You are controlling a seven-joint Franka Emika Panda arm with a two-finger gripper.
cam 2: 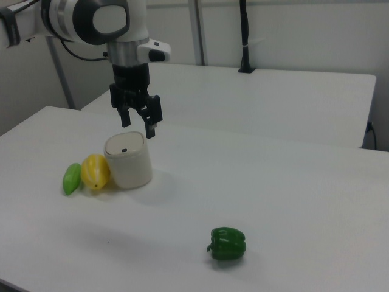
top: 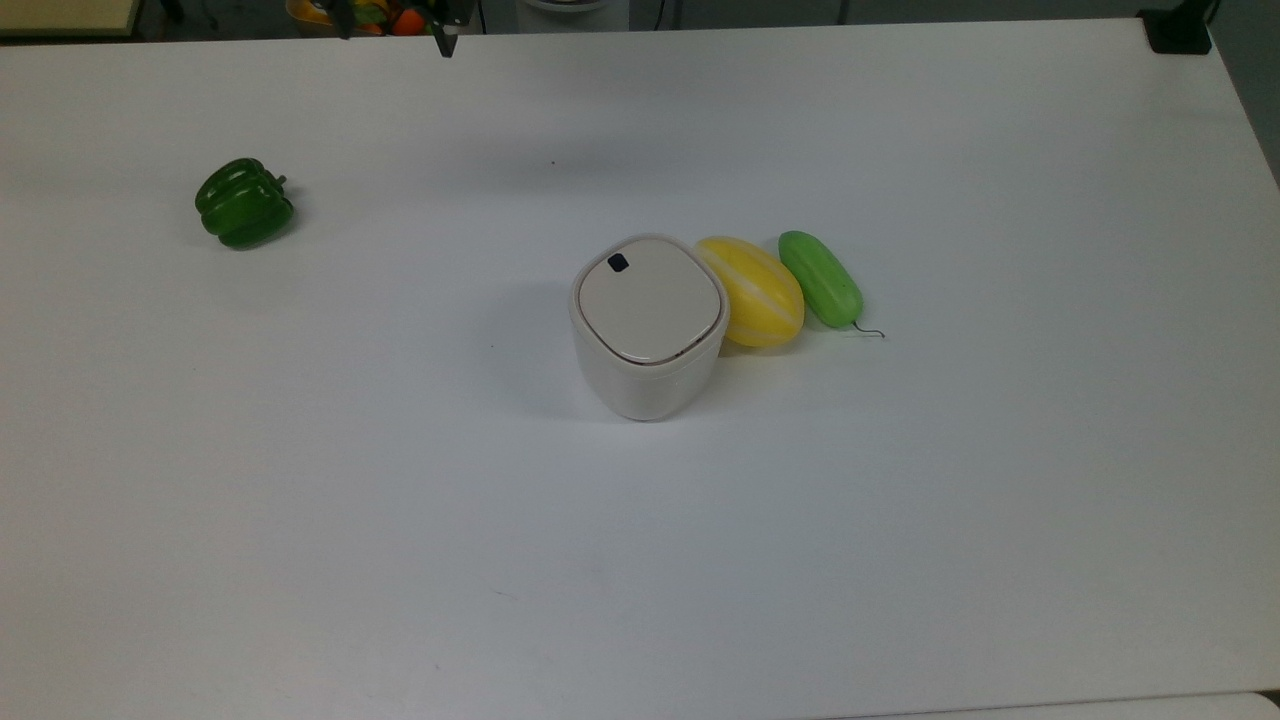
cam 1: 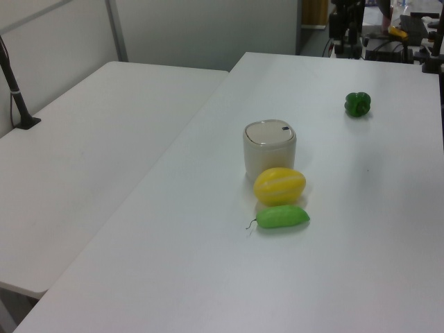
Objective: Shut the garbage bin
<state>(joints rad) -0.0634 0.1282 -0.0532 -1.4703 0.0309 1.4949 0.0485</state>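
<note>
On the white table [top: 300, 450], going from the top view's left to its right, there is first a green bell pepper [top: 243, 203] well apart from everything else, then near the middle the garbage bin [top: 648, 325], then a yellow melon [top: 752, 290] just beside the bin and touching or almost touching its wall, and last a green cucumber [top: 821, 278] lying next to the melon with a thin dark stem at its lower end. The garbage bin stands upright, and its flat beige lid [top: 650, 298] lies down flat on the cream body, so the bin looks closed; a small black mark [top: 618, 262] sits near the lid's upper left corner in the top view. In the right view the order is the other way round: the cucumber [cam 2: 72, 178], the melon [cam 2: 95, 171] and the bin [cam 2: 127, 160] stand at the right view's left, and the pepper [cam 2: 228, 243] is alone toward the front. The hand [cam 2: 138, 126] hangs in the air on the white arm [cam 2: 91, 21], pointing down, and it touches nothing. Its two dark fingers [cam 2: 151, 129] are apart with a visible gap, and nothing is between them. In the right view the hand appears just above the bin's far edge, while in the top view a dark finger tip [top: 444, 40] shows at the upper edge, far from the bin and to its upper left.
</note>
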